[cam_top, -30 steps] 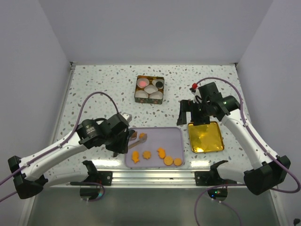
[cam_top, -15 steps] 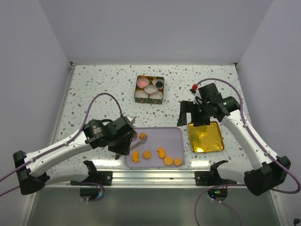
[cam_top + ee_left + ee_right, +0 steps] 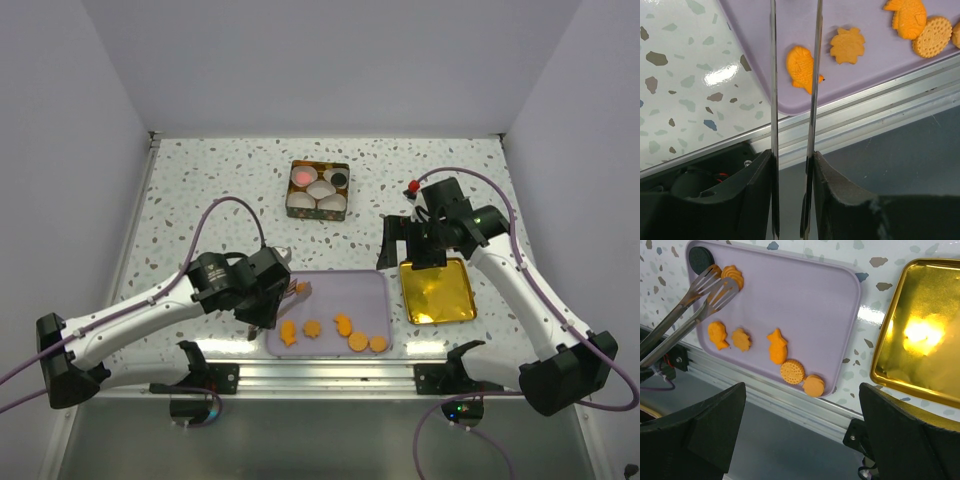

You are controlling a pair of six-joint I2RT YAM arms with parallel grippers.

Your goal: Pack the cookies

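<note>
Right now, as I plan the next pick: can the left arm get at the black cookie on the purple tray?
Probably yes: the tongs in the left gripper end right beside the black cookie at the tray corner, and nothing covers it.

The white-and-black left arm [image 3: 130, 312] stretches low toward the left edge of the lilac rectangular tray [image 3: 350, 290]. The left tool [image 3: 266, 300] is clamped tight on slim metal tongs [image 3: 773, 75]. The right arm [image 3: 520, 290] bends above the tray's far right corner, and the right tool [image 3: 403, 245] points down with its fingers spread wide.
</note>
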